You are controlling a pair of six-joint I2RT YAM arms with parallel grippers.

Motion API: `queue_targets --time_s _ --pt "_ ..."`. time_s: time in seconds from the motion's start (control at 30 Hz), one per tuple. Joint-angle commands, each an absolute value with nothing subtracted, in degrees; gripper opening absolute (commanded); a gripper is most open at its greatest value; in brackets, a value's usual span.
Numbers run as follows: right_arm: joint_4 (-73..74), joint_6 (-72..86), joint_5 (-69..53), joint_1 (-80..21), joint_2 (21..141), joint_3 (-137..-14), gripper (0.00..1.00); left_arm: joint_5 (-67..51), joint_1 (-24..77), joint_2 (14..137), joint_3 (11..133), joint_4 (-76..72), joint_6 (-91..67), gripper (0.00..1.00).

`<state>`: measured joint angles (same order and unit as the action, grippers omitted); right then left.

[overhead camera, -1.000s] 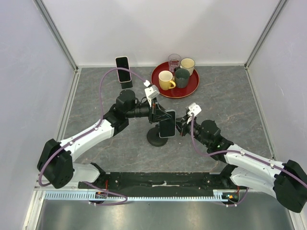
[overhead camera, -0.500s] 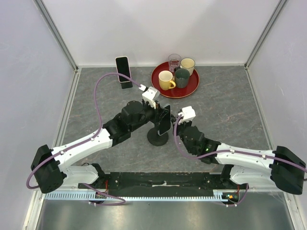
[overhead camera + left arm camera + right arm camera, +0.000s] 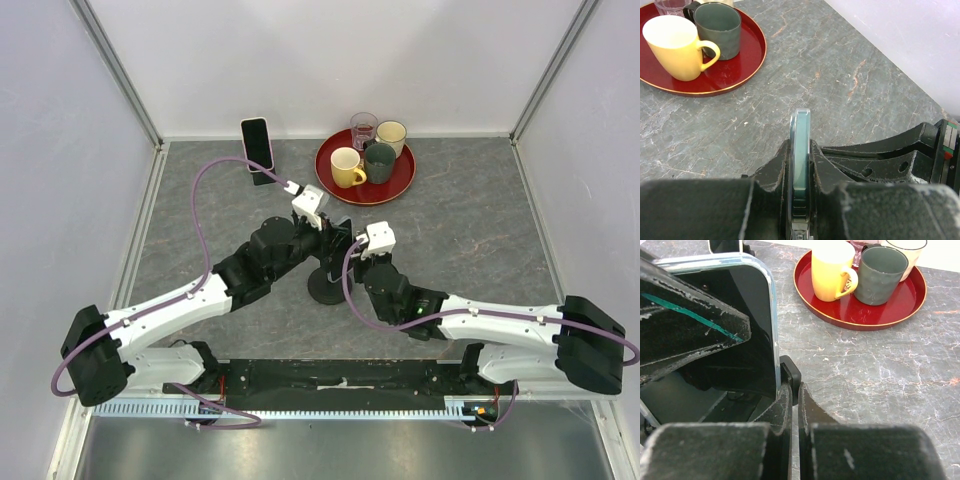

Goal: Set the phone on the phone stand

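Red tray (image 3: pixel 370 194) holds yellow mug (image 3: pixel 346 167), green mug (image 3: pixel 379 162), cream mug (image 3: pixel 391 133) and glass (image 3: pixel 363 128).

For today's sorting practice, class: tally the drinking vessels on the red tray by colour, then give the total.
Yellow mug: 1
Dark green mug: 1
Cream mug: 1
Clear glass: 1
Total on the red tray: 4

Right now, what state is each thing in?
Phone, upright, edge-on, gripped.
Left gripper, shut on phone.
Right gripper, shut, empty.
Stand, base on table; whether the phone is seated is unclear.
Rear phone, propped upright.
Mugs, upright on tray.
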<state>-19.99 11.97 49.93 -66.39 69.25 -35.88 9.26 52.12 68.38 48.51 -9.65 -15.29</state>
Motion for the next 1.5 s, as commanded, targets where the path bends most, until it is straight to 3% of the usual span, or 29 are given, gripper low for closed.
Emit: queue_targets --time_s 0.0,0.1,0.13,0.23,0.33,0.5,0.63,0.8,1.1,1.17,1.37,1.47 --pt "-17.4 10.8 37.6 -69.3 66.3 -38.2 0.00 20.7 49.6 72.8 45.5 -5.8 -12.3 0.02" --pt "-15.7 11.1 32.0 -69.3 63.5 -37.7 0.15 19.2 49.6 72.3 44.7 -5.9 -13.0 0.02" --pt "-14.3 11.2 31.2 -69.3 62.8 -38.2 0.28 19.0 49.6 72.0 44.4 -6.1 -13.3 0.02" --pt "-8.8 11.9 28.5 -69.0 62.1 -40.9 0.41 18.6 49.7 71.8 43.9 -6.5 -13.3 0.02" --pt "-5.9 12.9 25.9 -68.4 60.1 -41.6 0.47 18.2 49.7 71.4 44.2 -6.4 -12.3 0.02" --pt "-1.8 14.4 22.9 -66.4 55.4 -41.0 0.49 18.5 49.8 70.5 44.0 -5.5 -12.1 0.02" --pt "-0.2 15.4 19.1 -66.0 49.0 -40.2 0.59 19.0 50.2 70.7 43.9 -5.5 -12.2 0.02" --pt "3.2 17.5 14.2 -65.9 44.7 -40.9 0.64 20.0 50.4 70.8 43.9 -5.3 -11.9 0.02" --pt "7.6 20.2 21.4 -64.2 44.9 -41.6 0.72 18.7 50.3 67.2 42.8 -2.8 -13.4 0.03" --pt "7.6 20.3 21.1 -63.5 44.9 -41.0 0.73 19.0 50.2 66.8 43.4 -0.7 -14.3 0.19" --pt "7.6 20.0 19.4 -62.1 43.6 -39.6 0.75 15.3 50.1 63.7 44.9 4.5 -13.6 0.22" --pt "7.6 19.7 17.8 -61.8 43.4 -39.3 0.75 12.6 49.3 61.6 45.0 6.6 -14.3 0.42"
